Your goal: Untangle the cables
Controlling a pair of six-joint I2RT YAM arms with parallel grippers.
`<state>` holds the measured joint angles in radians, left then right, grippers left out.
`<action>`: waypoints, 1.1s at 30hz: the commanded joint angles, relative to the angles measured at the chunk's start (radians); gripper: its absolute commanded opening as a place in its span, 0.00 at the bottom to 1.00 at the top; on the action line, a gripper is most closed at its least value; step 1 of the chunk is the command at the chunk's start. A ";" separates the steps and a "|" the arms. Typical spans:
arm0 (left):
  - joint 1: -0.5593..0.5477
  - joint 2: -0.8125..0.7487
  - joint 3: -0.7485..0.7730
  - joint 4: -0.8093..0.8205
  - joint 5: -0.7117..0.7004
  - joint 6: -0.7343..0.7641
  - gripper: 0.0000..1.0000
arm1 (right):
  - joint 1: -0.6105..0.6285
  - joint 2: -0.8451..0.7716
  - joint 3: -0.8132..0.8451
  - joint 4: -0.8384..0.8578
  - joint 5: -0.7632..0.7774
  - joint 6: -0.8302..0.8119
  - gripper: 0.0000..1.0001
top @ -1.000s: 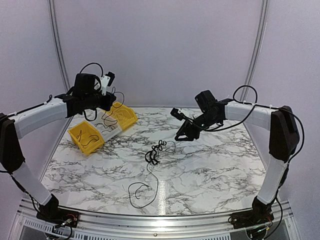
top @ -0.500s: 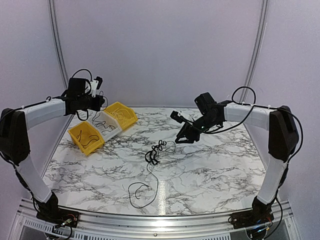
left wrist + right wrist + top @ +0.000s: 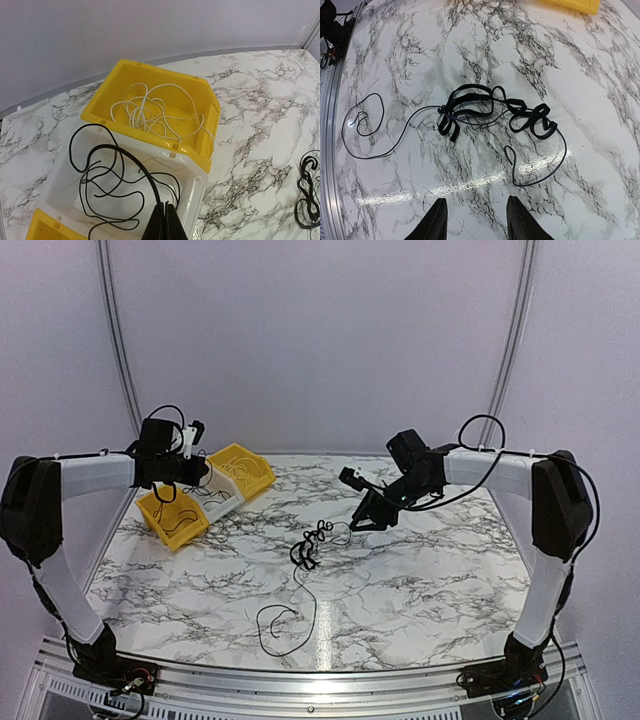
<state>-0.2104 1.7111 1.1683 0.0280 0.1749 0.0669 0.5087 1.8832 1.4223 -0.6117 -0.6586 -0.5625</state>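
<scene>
The tangled cables lie mid-table as a black clump, and one thin strand trails to a loop near the front. In the right wrist view the clump lies just ahead of my right gripper, which hovers open and empty over bare marble. My left gripper is shut on a single black cable. The loose loops of that cable hang into the white bin. From above, the left gripper sits over the bins at the back left.
Three bins stand in a row at the back left: a yellow one with a dark cable, the white one, and a yellow one holding a white cable. The left wall is close behind them.
My left gripper has moved left and down over the white bin, carrying its black cable. The right gripper has edged slightly toward the clump. The clump itself has not moved.
</scene>
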 commanded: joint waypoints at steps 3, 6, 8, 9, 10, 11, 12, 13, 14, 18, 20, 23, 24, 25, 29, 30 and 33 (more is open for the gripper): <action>0.022 0.048 0.029 -0.009 -0.011 -0.048 0.00 | 0.007 0.027 0.009 -0.024 -0.026 -0.026 0.41; 0.047 0.129 0.113 -0.060 0.023 -0.107 0.00 | 0.007 0.032 0.012 -0.031 -0.029 -0.031 0.41; 0.060 0.180 0.161 -0.074 0.049 -0.133 0.00 | 0.006 0.031 0.011 -0.032 -0.025 -0.034 0.41; 0.063 0.203 0.183 -0.077 0.053 -0.145 0.00 | 0.007 0.031 0.010 -0.032 -0.023 -0.034 0.41; 0.063 0.228 0.215 -0.084 0.055 -0.151 0.00 | 0.006 0.030 0.010 -0.032 -0.021 -0.034 0.41; 0.064 0.249 0.239 -0.091 0.055 -0.155 0.00 | 0.007 0.031 0.010 -0.033 -0.020 -0.034 0.41; 0.064 0.273 0.263 -0.100 0.051 -0.159 0.00 | 0.007 0.030 0.010 -0.033 -0.018 -0.034 0.41; 0.065 0.293 0.285 -0.110 0.046 -0.167 0.00 | 0.007 0.031 0.012 -0.034 -0.018 -0.034 0.41; 0.065 0.310 0.304 -0.118 0.040 -0.173 0.00 | 0.008 0.031 0.012 -0.036 -0.017 -0.034 0.41; 0.064 0.349 0.340 -0.147 0.031 -0.195 0.00 | 0.007 0.030 0.012 -0.038 -0.009 -0.035 0.41; 0.063 0.345 0.342 -0.166 0.031 -0.202 0.10 | 0.006 0.031 0.013 -0.038 -0.009 -0.036 0.41; 0.063 0.304 0.315 -0.180 0.004 -0.197 0.22 | 0.008 0.033 0.016 -0.041 -0.011 -0.037 0.41; 0.063 0.287 0.303 -0.183 -0.010 -0.194 0.26 | 0.008 0.035 0.016 -0.040 -0.012 -0.037 0.41; 0.063 0.266 0.294 -0.193 -0.027 -0.190 0.30 | 0.008 0.037 0.017 -0.042 -0.012 -0.038 0.41; 0.063 0.178 0.277 -0.265 -0.042 -0.164 0.39 | 0.010 0.041 0.019 -0.045 -0.013 -0.040 0.42; 0.063 0.152 0.268 -0.281 -0.048 -0.162 0.41 | 0.011 0.041 0.020 -0.047 -0.013 -0.042 0.42; 0.063 0.077 0.247 -0.331 -0.071 -0.151 0.47 | 0.013 0.042 0.020 -0.047 -0.013 -0.043 0.42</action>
<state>-0.1486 1.9160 1.4364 -0.2115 0.1410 -0.1093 0.5125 1.9141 1.4223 -0.6468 -0.6678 -0.5850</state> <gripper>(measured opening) 0.449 0.416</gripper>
